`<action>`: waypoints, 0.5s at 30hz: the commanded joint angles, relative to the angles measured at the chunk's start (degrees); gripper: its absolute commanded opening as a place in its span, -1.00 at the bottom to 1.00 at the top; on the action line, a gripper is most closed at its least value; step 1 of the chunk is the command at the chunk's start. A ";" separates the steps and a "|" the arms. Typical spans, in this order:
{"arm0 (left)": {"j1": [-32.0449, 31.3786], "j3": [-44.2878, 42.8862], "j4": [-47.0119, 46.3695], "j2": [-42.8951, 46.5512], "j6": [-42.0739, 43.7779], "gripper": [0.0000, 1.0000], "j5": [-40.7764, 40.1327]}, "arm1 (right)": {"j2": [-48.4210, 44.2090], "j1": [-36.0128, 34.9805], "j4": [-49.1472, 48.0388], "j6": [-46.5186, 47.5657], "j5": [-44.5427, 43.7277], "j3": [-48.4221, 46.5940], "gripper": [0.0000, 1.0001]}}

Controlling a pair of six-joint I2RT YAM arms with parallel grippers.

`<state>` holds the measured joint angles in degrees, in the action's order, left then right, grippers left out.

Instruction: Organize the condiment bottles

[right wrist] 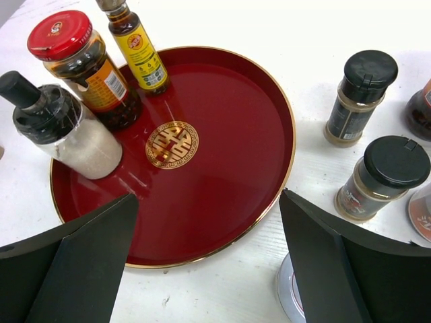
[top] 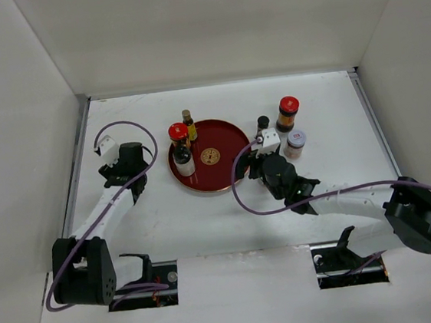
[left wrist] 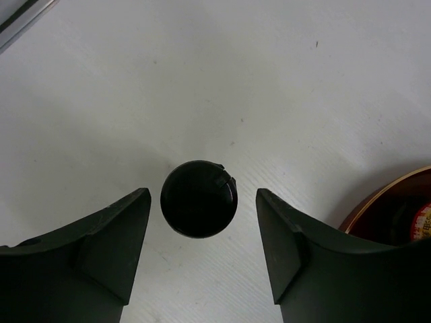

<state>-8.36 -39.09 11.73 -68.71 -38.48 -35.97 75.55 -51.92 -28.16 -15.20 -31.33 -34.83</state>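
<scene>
1. Left claw (left wrist: 202, 194): released, jaws straddling a black-capped bottle (left wrist: 199, 202) at a slant. There's a gap on both sides, no contact. The bottle stands on the bare table (left wrist: 202, 67), left of the red tray (left wrist: 387, 198).
2. Cap sits centred between the pads so both should meet it together. My guess: clench next, then carry it to the tray.
3. Right claw (right wrist: 209, 196): released wide, empty, hovering at the tray's right edge.
4. On the tray, left side: red-capped jar (right wrist: 67, 54), slim yellow-labelled bottle (right wrist: 138, 50), white-filled black-topped bottle (right wrist: 67, 134). They're bunched together, which likely leaves room for the rest.
5. Off the tray, to its right: two dark black-capped bottles (right wrist: 360, 94), red-capped amber jar (top: 287, 111), white-lidded jar (top: 296, 142). Not yet moved.
</scene>
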 commanded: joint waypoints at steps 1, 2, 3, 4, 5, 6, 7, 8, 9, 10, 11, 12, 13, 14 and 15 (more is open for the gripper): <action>0.76 -2.74 -3.81 -1.95 -0.81 0.21 1.34 | 0.39 -0.68 -3.30 0.44 -1.10 -2.35 0.86; 0.76 -2.92 -4.16 -2.57 -0.89 0.15 1.34 | 0.39 -0.68 -3.30 0.52 -1.10 -2.35 0.86; 0.76 -3.09 -4.43 -3.09 -0.90 0.09 1.34 | 0.39 -0.68 -3.39 0.52 -1.10 -2.35 0.86; 0.67 -3.18 -4.69 -3.45 -0.98 0.01 1.34 | 0.39 -0.68 -3.39 0.52 -1.10 -2.35 0.86; 0.50 -3.18 -4.87 -3.62 -1.07 -0.07 1.16 | 0.39 -0.68 -3.39 0.52 -1.10 -2.35 0.86; 0.41 -3.01 -5.13 -3.63 -1.07 -0.16 0.90 | 0.39 -0.68 -3.39 0.52 -1.10 -2.26 0.86; 0.32 -2.75 -5.40 -3.19 -1.07 -0.22 0.81 | 0.39 -0.68 -3.39 0.52 -1.10 -2.26 0.86; 0.06 -2.40 -5.57 -2.67 -1.07 -0.26 0.64 | 0.39 -0.68 -3.39 0.52 -1.10 -2.26 0.86; -0.03 -1.96 -5.66 -1.96 -1.07 -0.30 0.46 | 0.56 -0.68 -3.39 0.52 -1.10 -2.26 0.86; -0.29 -1.52 -5.66 -1.00 -1.07 -0.33 0.20 | 0.65 -0.68 -3.39 0.52 -1.10 -2.35 0.86; -0.47 -1.08 -5.49 0.23 -1.07 -0.34 0.11 | 0.83 -0.68 -3.39 0.52 -1.10 -2.44 0.86; -0.82 -0.73 -5.14 1.72 -0.98 -0.35 0.02 | 0.92 -0.68 -3.39 0.52 -1.10 -2.52 0.86; -1.17 -0.46 -4.87 3.04 -0.98 -0.35 0.02 | 1.00 -0.68 -3.39 0.61 -1.10 -2.52 0.86; -1.70 -0.02 -4.52 5.23 -0.81 -0.36 0.02 | 1.09 -0.68 -3.39 0.70 -1.10 -2.52 0.86; -2.57 0.07 -3.74 7.43 -0.63 -0.36 -0.07 | 1.09 -0.68 -3.39 0.70 -1.10 -2.52 0.86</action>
<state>-9.45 -39.20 9.47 -67.90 -39.05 -35.27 76.34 -51.96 -28.16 -15.14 -31.31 -35.03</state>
